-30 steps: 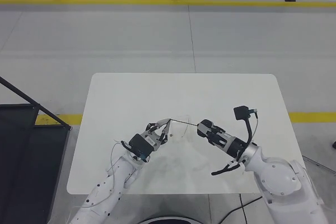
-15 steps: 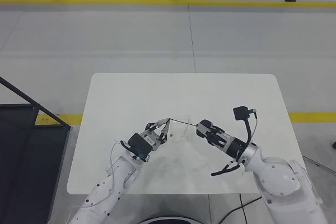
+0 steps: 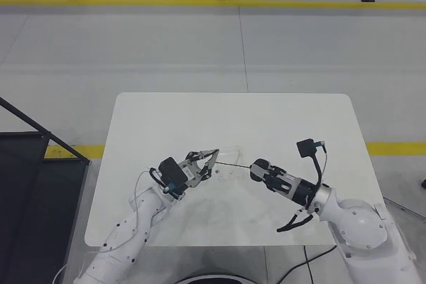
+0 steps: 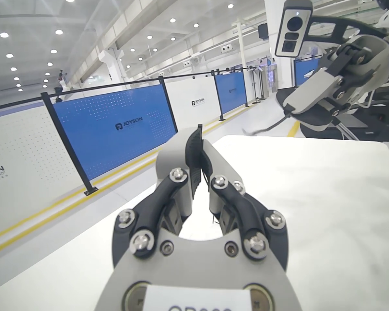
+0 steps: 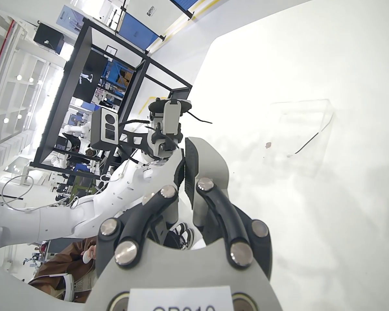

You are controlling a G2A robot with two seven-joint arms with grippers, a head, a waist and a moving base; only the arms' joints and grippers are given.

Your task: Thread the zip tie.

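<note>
A thin black zip tie [image 3: 232, 165] spans the short gap between my two grippers above the middle of the white table [image 3: 305, 121]. My left gripper [image 3: 211, 161] is shut, and the right wrist view shows a black strip [image 5: 201, 120] sticking out of it [image 5: 171, 111]. My right gripper [image 3: 253, 169] faces it and is also shut. In the left wrist view the right gripper [image 4: 290, 109] holds a strip of the tie [image 4: 265, 127] whose free tip points toward my left fingers [image 4: 194, 150]. How the strip sits inside the pads is hidden.
A clear plastic piece [image 3: 231, 151] [image 5: 304, 121] lies flat on the table just beyond the grippers, also seen from the right wrist. A black frame [image 3: 14, 177] stands off the table's left side. Bare tabletop lies all around the arms.
The right gripper and the tie have shifted slightly toward the table's near edge. The left wrist has turned. Both stay shut.
</note>
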